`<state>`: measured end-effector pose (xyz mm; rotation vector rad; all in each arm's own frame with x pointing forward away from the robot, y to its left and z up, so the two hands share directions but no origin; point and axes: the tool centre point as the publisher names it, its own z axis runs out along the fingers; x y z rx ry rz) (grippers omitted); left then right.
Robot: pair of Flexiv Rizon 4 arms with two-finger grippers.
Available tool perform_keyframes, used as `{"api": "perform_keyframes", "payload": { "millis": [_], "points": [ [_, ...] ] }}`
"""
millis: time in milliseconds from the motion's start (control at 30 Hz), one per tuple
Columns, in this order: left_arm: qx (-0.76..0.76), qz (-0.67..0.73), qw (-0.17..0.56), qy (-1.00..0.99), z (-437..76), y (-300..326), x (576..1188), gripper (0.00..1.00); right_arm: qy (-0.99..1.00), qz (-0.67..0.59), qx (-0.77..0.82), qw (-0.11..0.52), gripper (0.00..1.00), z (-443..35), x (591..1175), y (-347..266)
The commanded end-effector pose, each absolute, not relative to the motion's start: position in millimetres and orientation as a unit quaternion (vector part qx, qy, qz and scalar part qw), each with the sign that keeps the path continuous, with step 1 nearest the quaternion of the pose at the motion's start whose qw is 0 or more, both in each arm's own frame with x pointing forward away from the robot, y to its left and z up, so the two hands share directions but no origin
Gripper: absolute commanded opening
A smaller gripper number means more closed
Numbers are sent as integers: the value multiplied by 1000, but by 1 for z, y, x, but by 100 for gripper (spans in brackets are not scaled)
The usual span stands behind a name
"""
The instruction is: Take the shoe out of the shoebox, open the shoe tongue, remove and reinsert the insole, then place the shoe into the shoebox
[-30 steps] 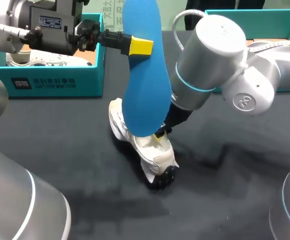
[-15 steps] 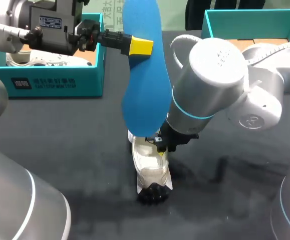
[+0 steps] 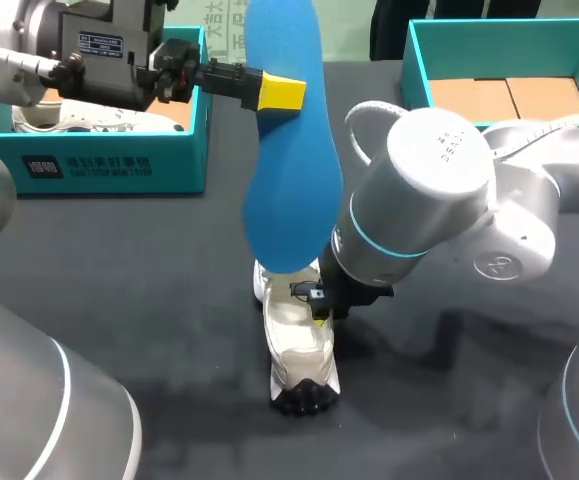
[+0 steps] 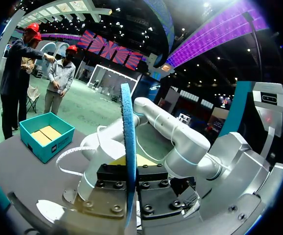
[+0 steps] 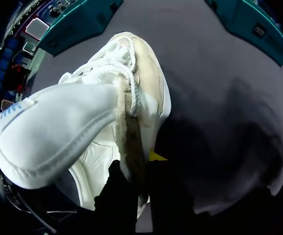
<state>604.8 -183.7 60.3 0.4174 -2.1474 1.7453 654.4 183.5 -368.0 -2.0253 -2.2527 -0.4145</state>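
Note:
A blue insole [image 3: 287,170] hangs upright above the table, and my left gripper [image 3: 281,92] is shut on its upper part. In the left wrist view the insole [image 4: 127,147] shows edge-on, pinched between the fingers of the left gripper [image 4: 130,196]. Below it a white shoe [image 3: 299,345] rests on the dark table, heel toward the front edge and toe hidden behind the insole. My right gripper [image 3: 319,302] is shut on the shoe's collar. In the right wrist view the shoe [image 5: 77,127] is tilted, with the right gripper [image 5: 137,178] clamped on its side wall beside the laces.
A teal shoebox [image 3: 99,165] at the back left holds another white shoe [image 3: 64,118]. A second teal shoebox [image 3: 419,70] at the back right has brown cardboard inside. The right arm's large elbow [image 3: 429,200] hangs over the table's middle.
My right gripper has turned the shoe from a diagonal lie to heel-toward-front and shifted it slightly forward. The left arm and insole have not moved.

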Motion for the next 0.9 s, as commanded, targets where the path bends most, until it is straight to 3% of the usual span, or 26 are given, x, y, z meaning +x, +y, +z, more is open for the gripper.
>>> {"api": "perform_keyframes", "payload": {
  "millis": [33, 633, 700, 733, 900],
  "points": [
    [148, 614, 170, -757, 60, -184, 605, 0, -735, -138, -662, 55, 0, -379, 656, 185],
    [148, 614, 170, -757, 60, -184, 605, 0, -723, -120, -675, 81, 0, -395, 658, 186],
    [148, 614, 170, -757, 60, -184, 605, 0, -723, -120, -675, 82, 46, -395, 658, 186],
    [148, 614, 170, -757, 60, -184, 605, 0, -723, -120, -675, 83, 100, -395, 659, 186],
    [148, 614, 170, -757, 60, -184, 605, 0, -718, -111, -681, 90, 100, -383, 662, 182]
  ]
}}
